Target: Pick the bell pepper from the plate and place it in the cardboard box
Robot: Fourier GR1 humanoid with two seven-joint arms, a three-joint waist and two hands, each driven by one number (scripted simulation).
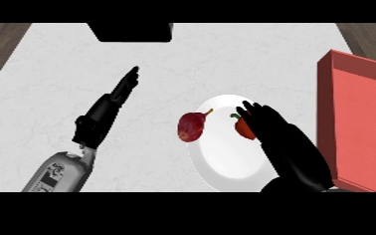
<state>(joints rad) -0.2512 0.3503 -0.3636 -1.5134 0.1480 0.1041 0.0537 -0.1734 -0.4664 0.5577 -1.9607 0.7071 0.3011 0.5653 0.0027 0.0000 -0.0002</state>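
At the kitchen counter (220, 55), pale and marbled, we look steeply down on a robot at work over a plate of produce. Along the counter's right edge stands the box (352, 119), red in colour and open at the top, running down toward the near right corner; we see nothing inside the part of it that shows.

Just left of the box, toward the counter's near edge, lies a white plate (228, 164). The right hand (283, 137) comes in from the near right corner and reaches across the plate's right half, its fingers stretched out almost straight and not closed round anything. The left hand (110, 107) is over the left part of the counter, well apart from the plate, flat and open with fingers straight, pointing toward the far edge and holding nothing.

A black block (136, 31) sits at the far edge, left of middle. A dark red fruit (191, 127) with a short stalk rests on the plate's left rim. The bell pepper (242, 128), red with a green stem, lies on the plate right of middle, its right side hidden under the right hand's fingertips; we cannot tell whether they touch it.
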